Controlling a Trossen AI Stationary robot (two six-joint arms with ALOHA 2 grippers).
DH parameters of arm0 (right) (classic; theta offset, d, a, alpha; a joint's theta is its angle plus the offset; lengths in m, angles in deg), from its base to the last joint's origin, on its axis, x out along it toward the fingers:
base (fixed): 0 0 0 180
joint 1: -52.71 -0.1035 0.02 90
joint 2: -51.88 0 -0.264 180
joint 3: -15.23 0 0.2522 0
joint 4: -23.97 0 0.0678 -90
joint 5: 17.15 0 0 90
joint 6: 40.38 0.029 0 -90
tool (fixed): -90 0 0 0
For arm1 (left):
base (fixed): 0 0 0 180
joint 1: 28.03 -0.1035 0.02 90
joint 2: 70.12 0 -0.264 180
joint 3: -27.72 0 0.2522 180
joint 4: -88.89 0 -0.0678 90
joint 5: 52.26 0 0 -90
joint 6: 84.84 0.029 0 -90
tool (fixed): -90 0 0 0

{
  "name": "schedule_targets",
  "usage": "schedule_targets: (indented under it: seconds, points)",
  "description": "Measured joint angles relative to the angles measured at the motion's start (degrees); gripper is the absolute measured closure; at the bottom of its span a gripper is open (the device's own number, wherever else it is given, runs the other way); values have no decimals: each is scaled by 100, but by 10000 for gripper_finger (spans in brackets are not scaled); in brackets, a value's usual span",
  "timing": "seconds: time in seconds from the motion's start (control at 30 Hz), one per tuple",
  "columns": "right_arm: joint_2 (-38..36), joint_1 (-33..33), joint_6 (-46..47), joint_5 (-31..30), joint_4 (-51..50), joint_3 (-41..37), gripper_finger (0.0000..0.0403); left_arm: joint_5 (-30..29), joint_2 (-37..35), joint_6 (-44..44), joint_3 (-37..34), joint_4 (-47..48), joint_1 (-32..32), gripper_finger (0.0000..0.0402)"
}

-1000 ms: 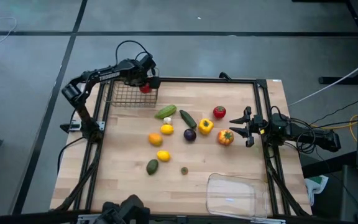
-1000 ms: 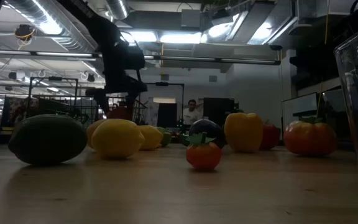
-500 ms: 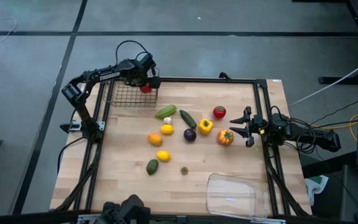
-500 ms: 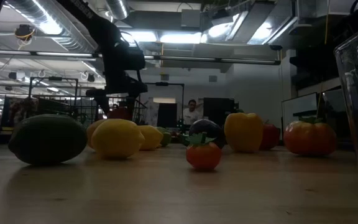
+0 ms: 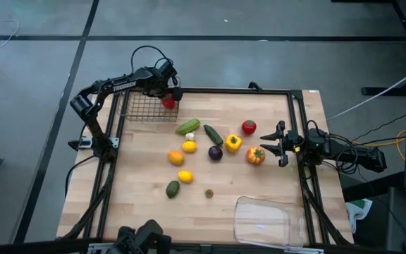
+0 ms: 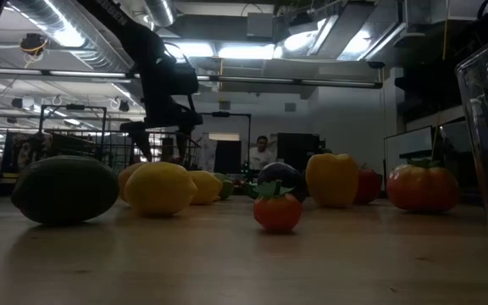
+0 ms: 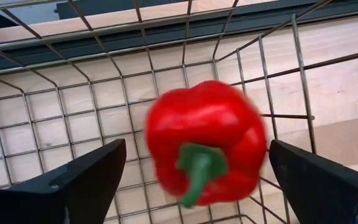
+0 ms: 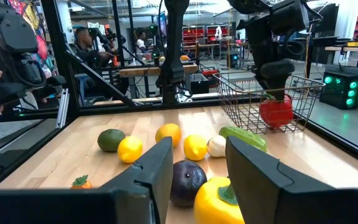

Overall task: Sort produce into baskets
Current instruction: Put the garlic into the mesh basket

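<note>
Over the wire basket point(image 5: 145, 107) at the tabletop's eleven o'clock, the left hand point(image 7: 194, 180) had released the red pepper point(image 7: 205, 147); the right hand point(image 5: 272, 142), partly open, waited at three o'clock.

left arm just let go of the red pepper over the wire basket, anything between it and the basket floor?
Nothing visible. In the left wrist view the red bell pepper sits clear between the open fingers of the left gripper, with only bare mesh of the wire basket beneath it. The right gripper, partly open, waits at the table's right edge.
</note>
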Motion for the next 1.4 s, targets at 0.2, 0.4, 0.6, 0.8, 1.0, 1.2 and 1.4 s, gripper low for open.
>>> schedule_targets:
  seconds: [0.2, 0.4, 0.6, 0.8, 1.0, 1.2, 1.4]
  points:
    - [0, -1, 0, 0, 0, -1, 256, 3, 0, 165, 0, -29, 0, 5]
    - [2, 0, 0, 0, 0, 0, 256, 101, -183, 392, -2, -41, 0, 5]
    - [2, 0, -1, -1, 0, 1, 256, 187, -694, 439, -2, -37, 0, 6]
    - [2, 0, -1, 1, 0, -1, 256, 662, -1347, 419, -2, -181, 65, 6]
    - [2, 0, 0, -1, 0, 0, 256, 957, -1854, 105, -2, -304, 396, 6]
    - [0, 0, 1, 1, 0, -1, 256, 988, -2200, 295, -2, -326, 1140, 6]
    - [0, -1, 0, 1, 0, -1, 256, 992, -2308, 697, -2, -267, 2311, 6]
